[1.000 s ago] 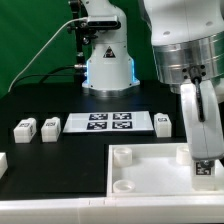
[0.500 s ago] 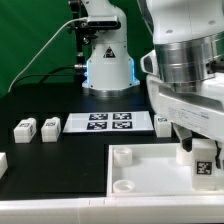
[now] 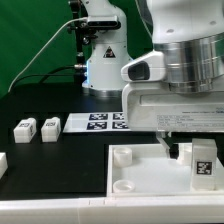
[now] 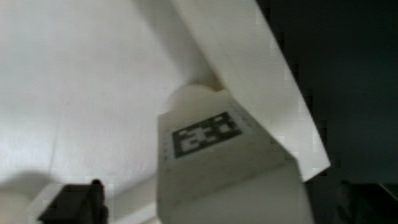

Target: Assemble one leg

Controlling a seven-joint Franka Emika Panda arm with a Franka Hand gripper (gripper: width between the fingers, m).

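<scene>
My gripper (image 3: 197, 166) is open around the leg (image 3: 204, 160), a small white block whose black-and-white tag faces the exterior camera. The leg stands upright at the right corner of the large white tray (image 3: 132, 168); its lower end is hidden, so I cannot tell whether it sits in the corner socket. In the wrist view the leg (image 4: 210, 140) runs between the dark fingers (image 4: 71, 203) with the tray's white surface (image 4: 89, 90) behind it. Two more legs (image 3: 24, 128) (image 3: 49, 125) lie on the black table at the exterior view's left.
The marker board (image 3: 93, 122) lies behind the tray, partly hidden by my arm. A white part (image 3: 3, 160) shows at the left edge. The robot base (image 3: 108, 62) stands at the back, with a cable to its left.
My wrist has turned over the tray's right corner, but the leg has not turned with it, so its tag still faces the exterior camera. The gripper body now hides the right end of the marker board.
</scene>
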